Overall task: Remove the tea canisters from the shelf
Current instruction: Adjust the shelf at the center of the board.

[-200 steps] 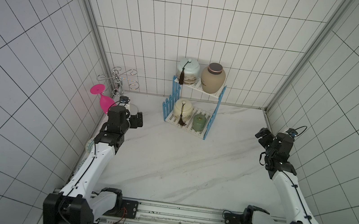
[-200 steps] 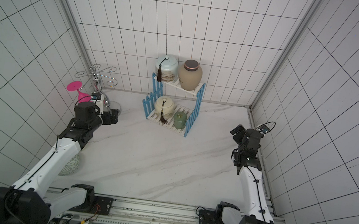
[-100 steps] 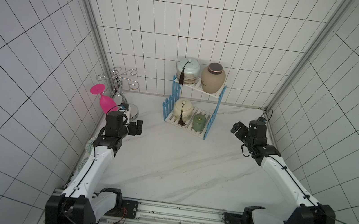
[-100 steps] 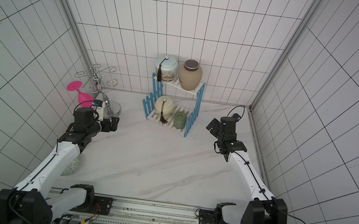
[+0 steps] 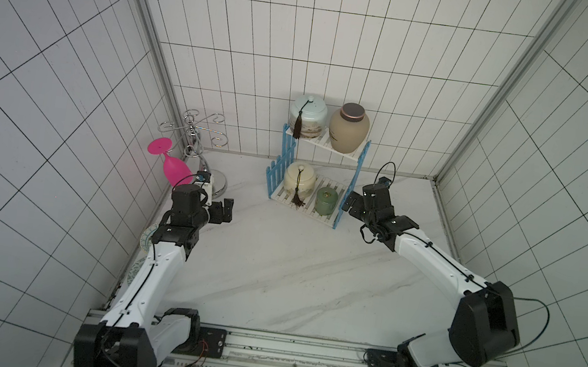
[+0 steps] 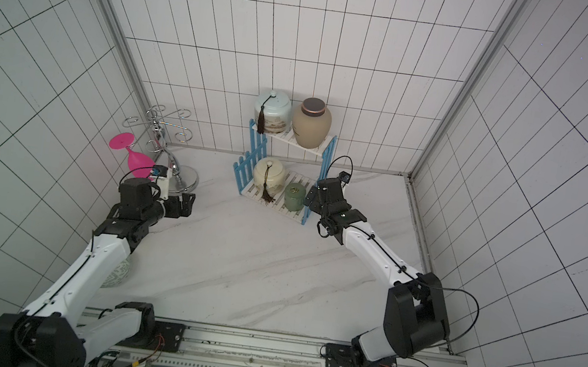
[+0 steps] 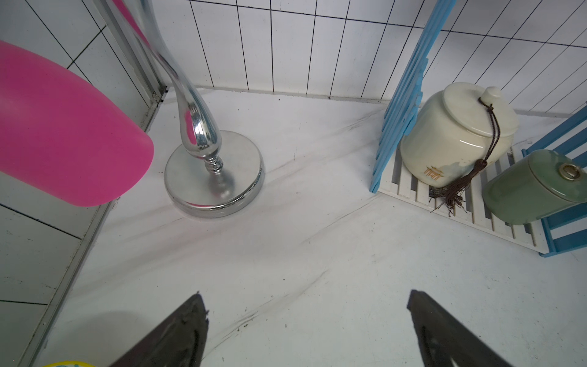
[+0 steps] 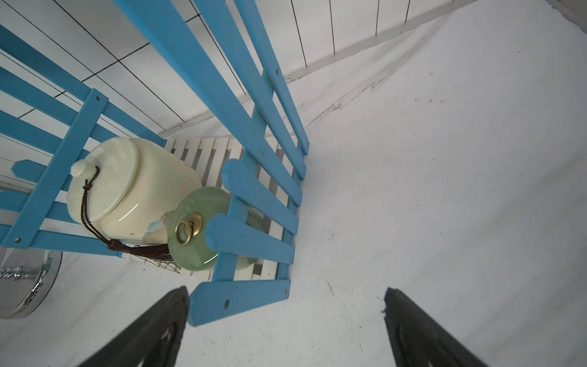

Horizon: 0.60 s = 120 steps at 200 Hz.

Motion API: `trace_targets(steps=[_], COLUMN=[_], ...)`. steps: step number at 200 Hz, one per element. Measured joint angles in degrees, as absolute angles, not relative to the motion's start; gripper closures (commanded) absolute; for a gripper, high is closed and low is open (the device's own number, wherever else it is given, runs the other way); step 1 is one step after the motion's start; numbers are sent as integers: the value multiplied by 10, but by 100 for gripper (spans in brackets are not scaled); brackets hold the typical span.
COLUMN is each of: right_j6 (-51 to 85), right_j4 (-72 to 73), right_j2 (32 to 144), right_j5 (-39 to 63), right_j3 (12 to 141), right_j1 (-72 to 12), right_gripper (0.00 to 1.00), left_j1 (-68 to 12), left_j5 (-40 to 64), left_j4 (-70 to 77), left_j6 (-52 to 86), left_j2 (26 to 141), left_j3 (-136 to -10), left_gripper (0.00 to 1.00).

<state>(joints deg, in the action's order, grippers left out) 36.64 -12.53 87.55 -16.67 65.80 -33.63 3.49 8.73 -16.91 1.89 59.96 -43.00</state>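
Observation:
The shelf [image 5: 359,166] stands by the back wall. Its upper board carries a pale-blue canister [image 5: 307,117] with a tassel and a tan canister [image 5: 348,128] with a dark lid. On the lower board sit a cream canister [image 5: 299,179] and a small green canister [image 5: 326,201]. My right gripper [image 5: 353,204] is open, just outside the shelf's blue right side [image 8: 254,203], level with the green canister [image 8: 197,228] and touching nothing. My left gripper [image 5: 223,211] is open and empty over the table, well left of the shelf, facing the cream canister [image 7: 454,133].
A chrome scrolled stand [image 5: 194,136] with a round base [image 7: 212,181] stands in the back left corner. A pink goblet [image 5: 171,164] hangs from it, close to my left wrist. A patterned dish [image 6: 118,273] lies under the left arm. Tiled walls close in three sides.
My right arm has swung in from the right wall to the shelf's right side. The left arm has shifted slightly forward and lower. Both grippers stayed open.

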Motion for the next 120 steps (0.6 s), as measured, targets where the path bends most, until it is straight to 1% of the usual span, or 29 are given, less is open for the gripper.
trace_targets(steps=[50, 95, 120], right_j6=[364, 363, 363], right_j4=[-134, -145, -152], right_j2=[939, 988, 1007], right_j5=[-204, -236, -252], right_j3=[723, 772, 783], right_j1=[-358, -364, -367], right_gripper=[0, 4, 9], left_j1=[35, 34, 34], left_j5=[89, 89, 89], left_j4=[-168, -167, -166], left_j6=[19, 19, 19], left_j2=[597, 593, 590], left_j3=[-430, -430, -430], left_gripper=[1, 1, 1])
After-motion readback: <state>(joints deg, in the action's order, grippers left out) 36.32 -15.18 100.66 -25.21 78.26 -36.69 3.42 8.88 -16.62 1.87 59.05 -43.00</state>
